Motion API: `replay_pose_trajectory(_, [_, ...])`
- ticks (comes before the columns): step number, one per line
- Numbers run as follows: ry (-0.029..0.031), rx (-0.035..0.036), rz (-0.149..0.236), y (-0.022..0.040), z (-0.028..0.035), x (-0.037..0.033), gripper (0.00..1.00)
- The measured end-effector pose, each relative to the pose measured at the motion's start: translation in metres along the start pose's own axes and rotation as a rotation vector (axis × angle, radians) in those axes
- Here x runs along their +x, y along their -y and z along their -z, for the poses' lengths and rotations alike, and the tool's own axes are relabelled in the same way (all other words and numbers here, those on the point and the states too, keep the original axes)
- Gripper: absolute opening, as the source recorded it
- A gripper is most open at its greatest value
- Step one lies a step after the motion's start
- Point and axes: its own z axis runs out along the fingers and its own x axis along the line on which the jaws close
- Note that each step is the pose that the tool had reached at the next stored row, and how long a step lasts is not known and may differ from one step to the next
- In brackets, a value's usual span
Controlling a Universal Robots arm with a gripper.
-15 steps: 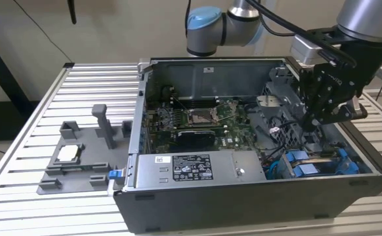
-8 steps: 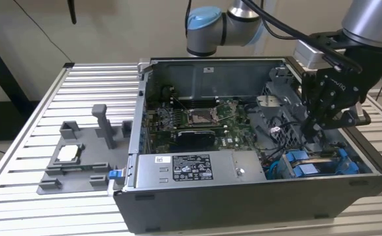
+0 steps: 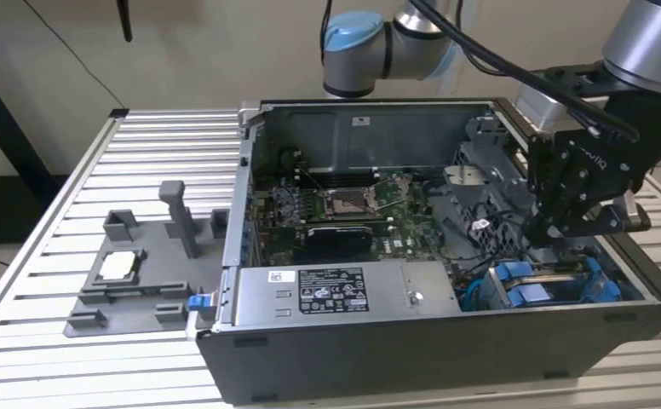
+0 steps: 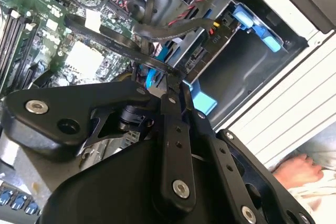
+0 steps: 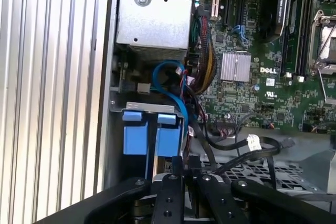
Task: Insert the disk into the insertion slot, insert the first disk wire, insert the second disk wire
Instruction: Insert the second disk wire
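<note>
Inside open computer case (image 3: 445,341), end effector (image 3: 569,223) hovers above disk (image 3: 552,285).

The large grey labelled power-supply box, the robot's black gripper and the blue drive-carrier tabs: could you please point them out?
Large grey labelled power-supply box (image 3: 330,294), exterior view: its labelled top face.
Black gripper (image 3: 567,223), exterior view: at its fingertip end.
Blue drive-carrier tabs (image 5: 135,132), first wrist view: on one tab's flat face.

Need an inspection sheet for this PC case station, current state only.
Surface: ribbed metal table.
Job's things: blue drive carriers sit in the drive cage at the case corner; which one is the disk, cannot tell.
Clutter: grey fixture beside the computer case.
Grippers: gripper inside the case above the carriers.
Cables: blue cable and black cables by the cage.
Surroundings: a hand at the table edge.
</note>
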Motion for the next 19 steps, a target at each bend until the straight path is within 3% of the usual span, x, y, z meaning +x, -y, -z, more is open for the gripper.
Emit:
replay_pose_trajectory(11, [0.0008,-0.0100,-0.003,0.0121,-0.0059,0.0061,0.16])
replay_pose_trajectory(19, [0.0020,-0.0149,-0.024,0.0133,-0.0102,0.0068,0.16])
